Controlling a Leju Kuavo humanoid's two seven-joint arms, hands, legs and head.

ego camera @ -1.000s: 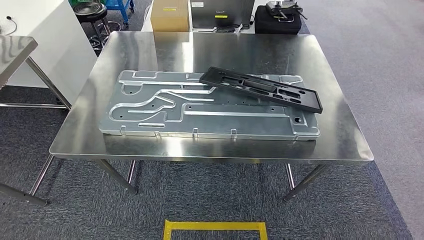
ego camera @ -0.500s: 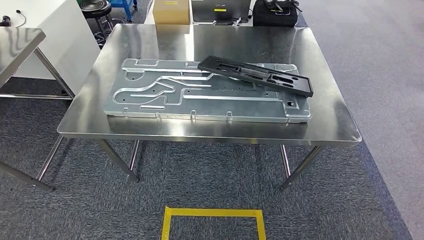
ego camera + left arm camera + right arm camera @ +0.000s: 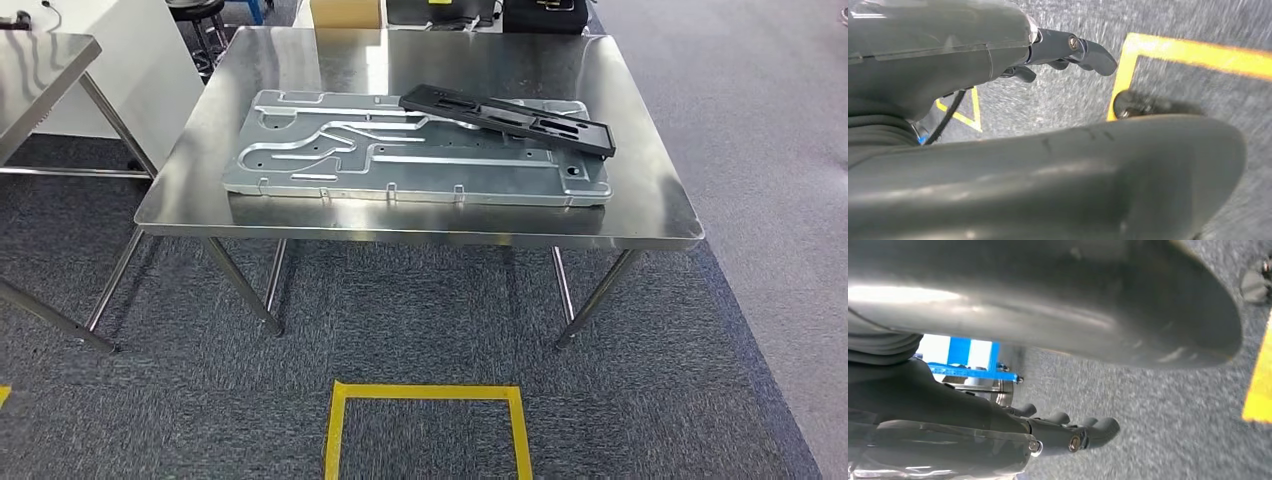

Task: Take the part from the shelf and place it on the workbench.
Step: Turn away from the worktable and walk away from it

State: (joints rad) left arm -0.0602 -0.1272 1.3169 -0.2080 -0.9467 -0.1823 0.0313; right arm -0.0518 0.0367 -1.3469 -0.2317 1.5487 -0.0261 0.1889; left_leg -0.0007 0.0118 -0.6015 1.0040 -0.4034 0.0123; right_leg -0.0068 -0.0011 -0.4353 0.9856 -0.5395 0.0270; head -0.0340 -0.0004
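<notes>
Grey carpet — yellow floor tape

part: long flat black plastic frame with cutouts | lies flat and slanted across my workbench, resting on the far right of the silver metal plate

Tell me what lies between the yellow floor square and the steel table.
In the head view, only bare grey carpet lies between the yellow floor square and the steel table.
</notes>
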